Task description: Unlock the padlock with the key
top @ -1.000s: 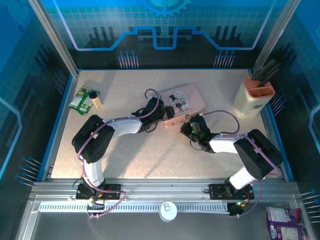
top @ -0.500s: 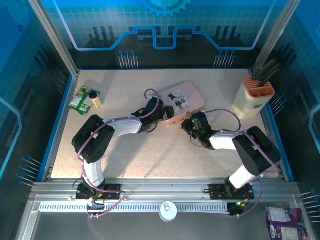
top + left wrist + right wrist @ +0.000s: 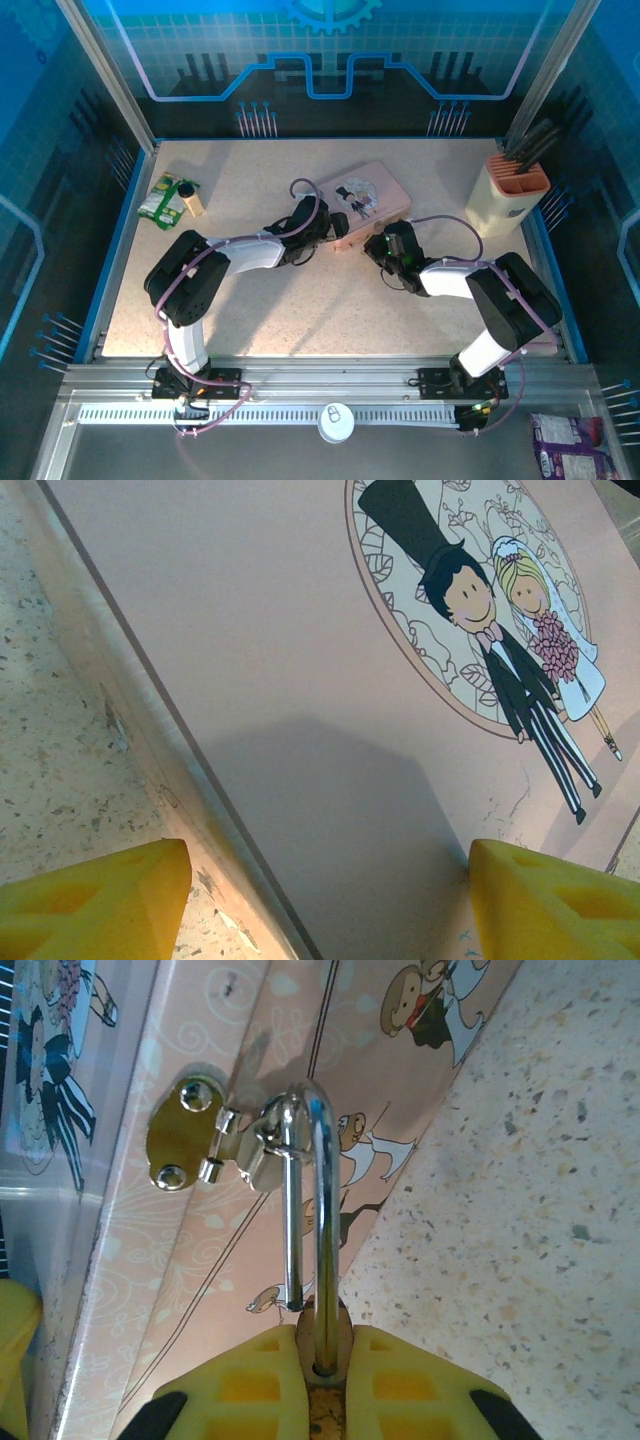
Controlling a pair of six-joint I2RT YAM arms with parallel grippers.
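The padlock (image 3: 330,1320) shows its brass body pinched between my right gripper (image 3: 322,1355), which is shut on it. Its silvery shackle (image 3: 318,1150) is hooked through the hasp (image 3: 190,1135) on the side of the pink tin (image 3: 370,197). One shackle leg sits in the body; the shorter leg ends just above it. My left gripper (image 3: 325,880) is open across the tin's lid (image 3: 300,630), one finger (image 3: 110,895) over the table, the other (image 3: 545,900) over the lid. In the top view the left gripper (image 3: 335,226) and right gripper (image 3: 378,246) meet at the tin's near side. The key is hidden.
A cream knife block with an orange top (image 3: 508,195) stands at the back right. A green packet (image 3: 158,198) and a small bottle (image 3: 190,198) lie at the back left. A white disc (image 3: 335,422) sits on the front rail, a purple packet (image 3: 570,445) outside at the lower right.
My right gripper has shifted slightly up, closer to the tin, and the tin has turned a little. The left arm has hardly moved.
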